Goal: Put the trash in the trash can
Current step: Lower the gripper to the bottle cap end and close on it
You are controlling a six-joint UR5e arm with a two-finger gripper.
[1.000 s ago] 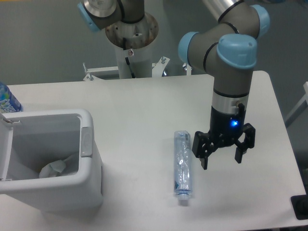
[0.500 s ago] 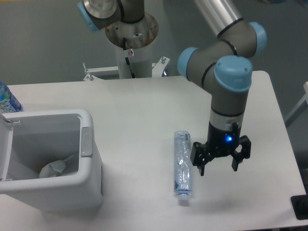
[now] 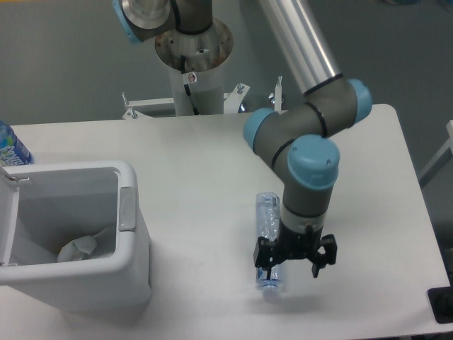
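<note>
White and matte, the desk (image 3: 212, 163) fills most of the frame, with grey floor behind it and the arm's mounting post at upper centre. At lower left we see the trash can (image 3: 78, 241), lid swung back, with the crumpled wrapper (image 3: 79, 248) already lying at its bottom. A blue-labelled bottle (image 3: 10, 145) peeks in at the left edge; we leave that one alone.

What remains is the slim clear bottle (image 3: 267, 244), lying flat on the desk at lower centre, its cap end toward the bottom of the frame. We have the claw (image 3: 295, 260) low over the cap end, jaws spread wide, one finger over the bottle and the other out to the right; it holds nothing.

We judge this bottle to be empty and very light, thin-walled, so it will dent under a firm squeeze and could roll or squirt sideways on the smooth desk. Its skin looks slick. We would take it across the narrow width, near mid-body rather than at the tapering neck, with the fingers straddling both sides evenly.
</note>
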